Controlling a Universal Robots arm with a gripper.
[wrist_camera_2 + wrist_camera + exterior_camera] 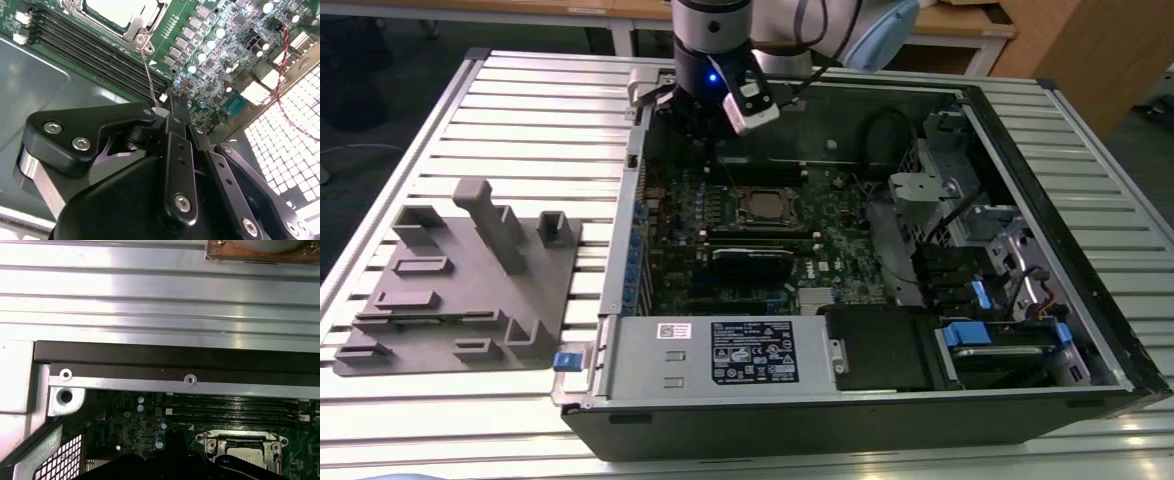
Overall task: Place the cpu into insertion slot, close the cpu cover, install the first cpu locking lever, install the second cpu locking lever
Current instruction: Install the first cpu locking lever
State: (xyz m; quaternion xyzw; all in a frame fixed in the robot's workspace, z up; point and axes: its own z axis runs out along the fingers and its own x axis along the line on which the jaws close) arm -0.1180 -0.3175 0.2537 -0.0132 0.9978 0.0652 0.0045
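In the exterior view one open computer case [1062, 215] lies on a slatted metal table [520, 110], with one grey fixture block [467, 275] at the exterior view's left. On the green board, slightly above the middle of the frame, sits one insertion slot [736, 208]. It holds one cpu [767, 206], which lies flat with its pale top facing up. One cpu cover [769, 192] is folded down around it. The chip is square, so it has no long axis, and its edges run roughly square to the frame. The single arm [714, 30] enters from the upper edge and stands nearly upright. It carries a lit blue light and a white camera block [750, 105] on its side, and the gripper [704, 135] reaches down into the case's upper-left corner, close to the socket.

In the second wrist view one thin locking lever [148, 75] runs as a straight wire from the socket's corner to the black fingertips [172, 107]. Its long axis leads from the chip towards the claw. The fingers are drawn together at their tips and the wire's free end meets them there. I cannot tell whether it is nipped between them or only lies against them. Four long dark memory slots [90, 42] lie beside the socket.

In the first wrist view the covered chip lies flat beyond the claw's dark body, with the memory slots between it and the case's edge.
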